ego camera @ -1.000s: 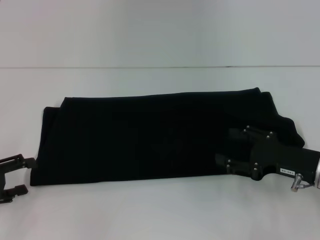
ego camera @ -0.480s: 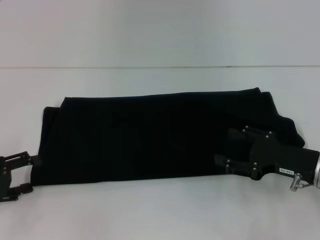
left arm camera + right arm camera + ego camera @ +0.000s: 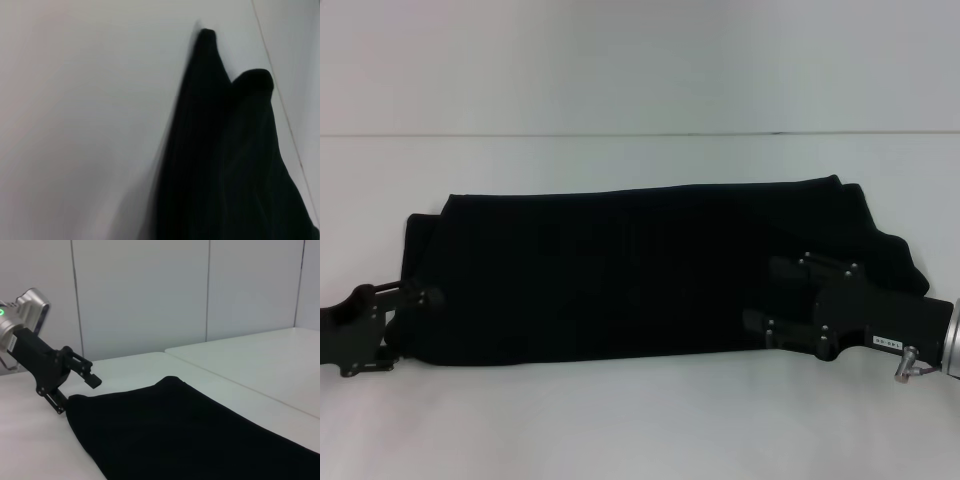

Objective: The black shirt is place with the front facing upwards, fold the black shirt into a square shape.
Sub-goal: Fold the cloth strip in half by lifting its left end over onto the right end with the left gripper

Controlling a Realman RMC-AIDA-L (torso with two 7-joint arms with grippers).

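Lying between pincers, black shirt [image 3: 640, 270]: left pincer [image 3: 415, 310] seemingly apart at its corner; right pincer [image 3: 770, 295] unclear.

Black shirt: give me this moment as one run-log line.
black shirt: folded long strip on table | left gripper: open at its left end | right gripper: over right end

The black shirt [image 3: 640, 270] lies before me folded into a long plain band, flat across the white surface [image 3: 640, 420].
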